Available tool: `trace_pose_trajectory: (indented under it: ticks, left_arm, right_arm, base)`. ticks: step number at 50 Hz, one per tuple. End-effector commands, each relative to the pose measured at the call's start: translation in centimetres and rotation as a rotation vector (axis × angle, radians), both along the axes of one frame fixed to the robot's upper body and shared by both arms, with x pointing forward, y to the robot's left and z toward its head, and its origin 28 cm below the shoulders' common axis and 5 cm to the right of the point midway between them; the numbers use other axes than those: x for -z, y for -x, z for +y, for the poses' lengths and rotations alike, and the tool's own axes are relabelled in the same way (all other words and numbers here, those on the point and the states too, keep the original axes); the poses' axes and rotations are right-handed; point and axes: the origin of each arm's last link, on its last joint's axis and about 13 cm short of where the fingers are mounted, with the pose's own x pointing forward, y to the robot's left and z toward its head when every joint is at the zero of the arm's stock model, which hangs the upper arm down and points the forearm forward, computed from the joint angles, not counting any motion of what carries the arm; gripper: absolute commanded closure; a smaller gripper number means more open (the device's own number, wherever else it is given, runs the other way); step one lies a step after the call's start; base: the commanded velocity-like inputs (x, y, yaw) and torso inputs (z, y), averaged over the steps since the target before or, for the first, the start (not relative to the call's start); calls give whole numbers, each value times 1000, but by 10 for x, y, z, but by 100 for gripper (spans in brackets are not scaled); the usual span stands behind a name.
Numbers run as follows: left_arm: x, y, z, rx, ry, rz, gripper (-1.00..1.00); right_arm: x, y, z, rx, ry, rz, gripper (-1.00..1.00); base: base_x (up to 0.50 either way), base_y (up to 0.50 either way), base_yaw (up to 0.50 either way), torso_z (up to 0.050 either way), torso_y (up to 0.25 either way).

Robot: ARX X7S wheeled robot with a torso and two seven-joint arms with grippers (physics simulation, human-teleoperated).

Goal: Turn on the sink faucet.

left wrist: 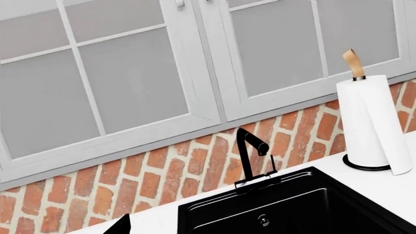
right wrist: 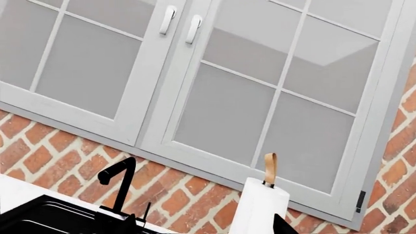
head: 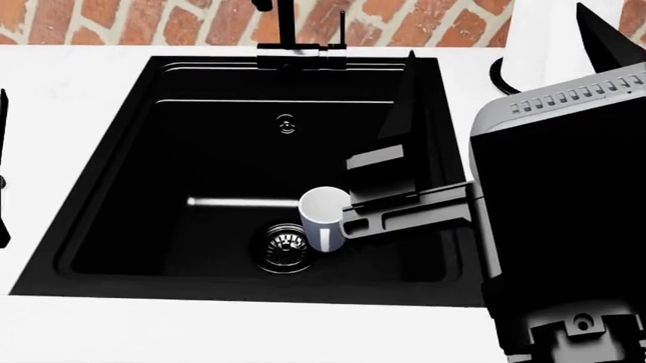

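Approach step: right hand [head: 389, 162] over sink [head: 101, 189], short of faucet [head: 287, 34] at far rim; grip state unclear. Left hand [head: 3, 166] barely seen. Next: reach lever [head: 343, 30], push

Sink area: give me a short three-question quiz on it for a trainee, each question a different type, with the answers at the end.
1. True or false: the white cup stands on the counter outside the sink.
2. Multiple choice: what stands on the counter to one side of the sink faucet? A) a kettle B) a paper towel roll C) a soap bottle
3. Short answer: which round metal fitting on the basin floor sits right beside the cup?

Key: 1. False, it is inside the basin. 2. B. 3. The drain strainer.
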Motion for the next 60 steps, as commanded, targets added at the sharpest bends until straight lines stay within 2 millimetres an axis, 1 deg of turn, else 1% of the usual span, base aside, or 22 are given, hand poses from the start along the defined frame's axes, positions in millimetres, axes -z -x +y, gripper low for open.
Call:
trace_pose_trajectory:
  ticks: [1,16,43,45,47,49,50,52,57,60]
  left_arm:
    - [-20,5,3,1,-20,-12,-100]
    - [-16,4,6,-2,-14,-3,-100]
    - [-18,6,6,-16,-43,-18,-100]
    - [-16,4,7,-33,-34,2,-100]
    - [-15,4,7,-37,-38,7,-100]
    - [-15,4,7,-38,-38,9,-100]
    - [-15,3,8,-40,-33,10,-100]
    - [-13,2,9,-45,-34,17,-100]
    - [-9,-2,10,-46,-40,23,-100]
    - [-10,-1,11,-55,-55,7,-100]
  right_arm:
    - [-8,-1,2,-18,-4,-5,-100]
    - [-9,-3,4,-26,-3,-10,-100]
    - [-8,-3,4,-27,-4,-3,-100]
    - [-6,-10,4,-12,1,43,-100]
    - [-5,-28,5,-46,-36,118,-100]
    - [-2,-43,5,-73,-19,169,-100]
    - [-3,-54,2,-93,-75,191,-100]
    - [1,-71,4,-114,-77,238,-100]
    - [0,-95,10,-162,-107,278,-100]
    - [-5,-104,14,-176,-103,292,-100]
  base:
    - [500,0,0,50,78]
    - [500,0,0,50,79]
    - [500,0,0,50,79]
    - [426,0,0,0,0]
    - [0,0,0,0,0]
    - [0,0,0,0,0]
    - [0,0,0,0,0]
    - [0,0,0,0,0]
    - [0,0,0,0,0]
    - [0,0,0,0,0]
